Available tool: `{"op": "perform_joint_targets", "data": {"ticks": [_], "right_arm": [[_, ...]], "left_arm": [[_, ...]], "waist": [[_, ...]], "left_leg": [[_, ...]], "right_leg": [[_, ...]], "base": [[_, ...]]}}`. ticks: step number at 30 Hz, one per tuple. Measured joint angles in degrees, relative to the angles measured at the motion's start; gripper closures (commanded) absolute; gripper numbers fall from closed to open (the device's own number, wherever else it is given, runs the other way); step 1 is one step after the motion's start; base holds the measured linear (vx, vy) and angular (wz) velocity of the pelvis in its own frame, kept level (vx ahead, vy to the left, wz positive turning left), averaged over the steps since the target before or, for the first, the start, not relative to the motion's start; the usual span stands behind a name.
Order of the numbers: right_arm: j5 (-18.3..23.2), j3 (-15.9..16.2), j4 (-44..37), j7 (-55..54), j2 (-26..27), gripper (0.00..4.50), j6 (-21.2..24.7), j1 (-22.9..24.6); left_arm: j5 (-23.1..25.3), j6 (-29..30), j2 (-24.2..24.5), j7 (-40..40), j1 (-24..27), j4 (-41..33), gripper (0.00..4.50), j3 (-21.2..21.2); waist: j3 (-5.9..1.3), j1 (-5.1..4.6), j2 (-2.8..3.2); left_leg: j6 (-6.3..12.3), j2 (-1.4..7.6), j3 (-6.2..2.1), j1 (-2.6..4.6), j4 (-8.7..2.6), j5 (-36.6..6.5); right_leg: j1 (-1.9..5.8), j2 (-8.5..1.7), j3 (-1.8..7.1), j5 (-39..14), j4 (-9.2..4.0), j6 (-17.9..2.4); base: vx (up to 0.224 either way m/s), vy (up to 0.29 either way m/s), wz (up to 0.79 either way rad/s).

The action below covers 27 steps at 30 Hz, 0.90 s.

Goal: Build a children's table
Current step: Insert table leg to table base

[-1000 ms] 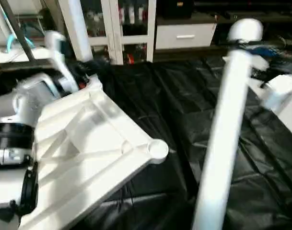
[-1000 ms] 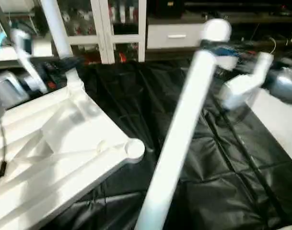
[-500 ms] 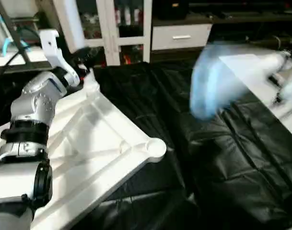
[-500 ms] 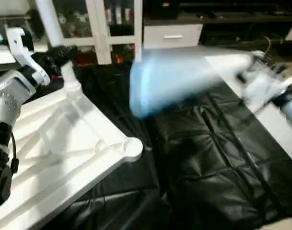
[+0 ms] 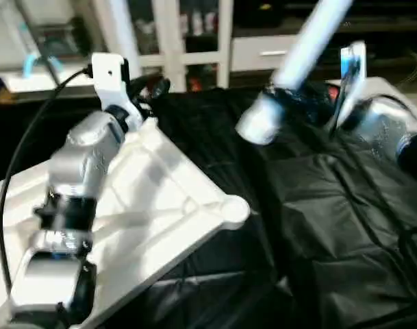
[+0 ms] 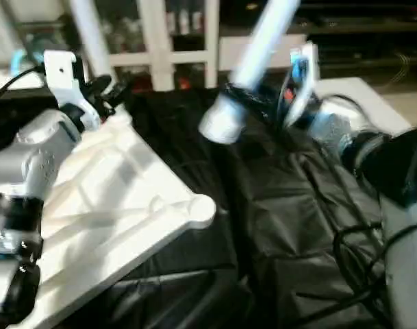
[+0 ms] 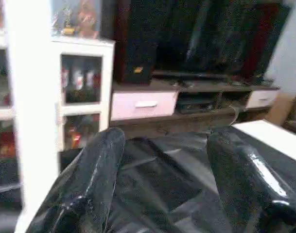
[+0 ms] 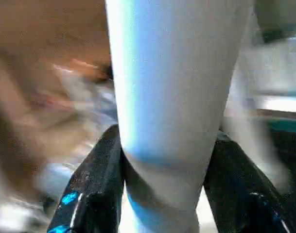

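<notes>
The white table top (image 5: 160, 205) lies upside down on black sheeting (image 5: 318, 205), ribbed underside up, one round corner socket (image 5: 234, 209) facing the middle of the scene. One leg (image 5: 119, 31) stands upright at the far corner of the top, just beside the left gripper (image 5: 150, 88).

The left gripper's jaws are spread and hold nothing; in its wrist view the two black fingers (image 7: 94, 179) stand apart, with sheeting and a cabinet (image 7: 84, 92) beyond them and the upright leg just outside one finger.

The right gripper (image 8: 162, 165) has its jaws pinching a second leg (image 5: 297, 62) near one end. That leg hangs in the air, tilted, its thick rounded end lowest and pointing toward the top, well apart from the open socket.

Judging by look, the leg is a hollow plastic tube: light, stiff, smooth and likely slippery, so a grip across its width near the thick end gives the best control when steering it into a socket. Its length beyond the jaws will swing easily. The top looks rigid but light, and may slide on the sheeting when a leg is pressed in, so it probably needs steadying near the socket.
</notes>
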Motion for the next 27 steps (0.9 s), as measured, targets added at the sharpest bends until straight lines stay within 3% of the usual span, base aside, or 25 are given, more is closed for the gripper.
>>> {"op": "perform_joint_targets", "data": {"ticks": [3, 5, 7, 9, 11, 13, 14, 16, 17, 18, 20, 23, 26, 27], "right_arm": [[0.0, -3.3, 0.0, 4.3, -2.5, 2.67, 6.0, -0.2], [-0.2, -7.3, 0.0, 4.9, -4.4, 2.67, 9.6, 2.4], [1.2, -4.8, 0.0, 4.7, -3.5, 2.67, 2.8, 4.3], [1.9, 0.0, 0.0, -0.7, 0.7, 2.67, -13.4, 6.5], [1.7, 3.7, 0.0, -13.7, 4.5, 2.67, -27.8, 8.7], [1.5, 6.6, 0.0, -24.5, 5.6, 2.67, -36.6, 10.3], [1.6, 7.2, -0.4, -29.2, 5.6, 2.67, -39.0, 11.3], [1.5, 7.2, -7.9, -33.2, 7.1, 2.67, -38.6, 14.9], [-1.7, 8.6, -25.4, -38.0, 11.8, 2.67, -36.2, 22.4], [-4.8, 10.6, -34.4, -41.6, 13.3, 2.67, -35.0, 27.3], [-10.3, 15.1, -39.8, -46.0, 14.0, 2.67, -33.8, 33.2], [-11.7, 19.2, -38.5, -49.1, 13.6, 2.67, -39.1, 36.7], [-10.4, 20.2, -37.0, -51.4, 13.2, 2.67, -42.6, 36.7], [-8.3, 20.3, -36.0, -52.9, 12.8, 2.67, -44.8, 37.0]], "left_arm": [[0.5, -1.0, 0.2, -0.6, 1.4, -1.6, 1.39, -0.4], [2.2, -2.5, 0.2, -0.2, 5.3, -6.0, 1.39, -0.4], [3.8, -2.6, 0.2, 0.9, 8.5, -7.8, 1.39, -0.5], [4.9, -2.4, -0.1, 2.3, 9.8, -8.2, 1.39, -0.8], [6.0, -2.5, -1.0, 3.3, 9.7, -9.1, 1.39, -1.9], [6.4, -3.0, -1.4, 3.5, 9.8, -9.6, 1.39, -2.5], [6.7, -3.6, -1.3, 3.5, 10.3, -9.6, 1.39, -2.6], [7.1, -4.0, -1.2, 3.5, 11.3, -9.6, 1.39, -2.5], [8.6, -4.2, -1.0, 3.5, 11.9, -9.3, 1.39, -3.0], [9.5, -4.7, -0.7, 3.5, 12.5, -9.2, 1.39, -3.5], [11.2, -5.2, 0.5, 3.7, 13.9, -8.0, 1.39, -3.5], [11.9, -7.0, -0.4, 4.0, 14.7, -5.4, 1.39, -3.4], [12.7, -9.2, -0.8, 3.6, 14.7, -4.2, 1.39, -4.3], [13.4, -11.2, -0.9, 3.0, 15.0, -3.8, 1.39, -5.0]], "waist": [[-0.09, 0.82, -0.68], [-0.06, 0.75, -1.07], [-0.03, 0.36, -1.12], [0.02, 0.07, -1.25], [0.04, -0.14, -1.29], [0.05, 0.13, -1.30], [0.05, 0.33, -1.30], [-0.01, 0.39, -1.37], [-0.29, 0.45, -1.51], [-0.37, 0.62, -1.62], [-0.37, 0.51, -1.58], [-0.34, 0.17, -0.86], [-0.42, -0.22, -0.13], [-0.48, -0.37, 0.55]], "left_leg": [[0.19, -0.09, 0.13, 0.00, 0.01, -0.1], [0.42, -0.26, 0.38, 0.03, 0.01, -0.3], [0.54, -0.37, 0.69, 0.02, 0.02, -0.3], [0.55, -0.39, 0.97, -0.14, 0.04, -0.3], [0.54, -0.38, 1.01, -0.40, 0.08, -0.3], [0.54, -0.38, 1.01, -0.62, 0.09, -0.3], [0.55, -0.39, 1.02, -0.61, 0.10, -0.3], [0.65, -0.38, 1.03, -0.57, 0.13, -0.3], [0.72, -0.35, 0.93, -0.49, 0.09, -0.3], [0.73, -0.38, 0.86, -0.55, 0.09, -0.3], [1.11, -0.42, 0.89, -0.84, 0.12, 0.0], [0.95, -0.38, 0.95, -0.91, 0.12, -0.1], [0.90, -0.38, 0.95, -0.58, 0.11, -0.1], [0.87, -0.39, 0.91, -0.30, 0.09, -0.1]], "right_leg": [[0.04, -0.18, -0.06, -0.2, 0.00, -0.3], [0.03, -0.48, -0.01, -0.2, -0.02, -0.3], [-0.16, -0.75, 0.04, -0.2, 0.03, -0.3], [-0.62, -1.21, -0.22, -0.2, 0.19, -0.3], [-0.96, -1.52, -0.64, -0.2, 0.22, -0.3], [-1.10, -1.58, -0.81, -0.2, 0.21, -0.2], [-1.04, -1.58, -0.79, -0.2, 0.21, -0.2], [-0.93, -1.56, -0.79, -0.1, 0.21, -0.2], [-0.69, -1.50, -0.89, 0.0, 0.02, 0.0], [-0.69, -1.54, -0.97, 0.1, 0.04, 0.1], [-0.98, -1.58, -1.00, 0.4, 0.06, 0.7], [-1.08, -1.62, -0.94, 0.4, 0.02, 0.8], [-0.83, -1.60, -0.89, 0.5, -0.09, 0.8], [-0.55, -1.58, -0.90, 0.4, -0.22, 0.8]], "base": [[0.000, 0.000, 0.00], [0.000, 0.000, 0.00], [0.000, 0.000, 0.00], [0.000, 0.000, 0.00], [0.000, 0.000, 0.00], [0.000, 0.000, 0.00], [0.000, 0.000, 0.00], [0.000, 0.000, 0.00], [0.000, 0.000, 0.00], [0.000, 0.000, 0.00], [0.000, 0.000, 0.00], [0.000, 0.000, 0.00], [0.000, 0.000, 0.00], [0.000, 0.000, 0.00]]}}
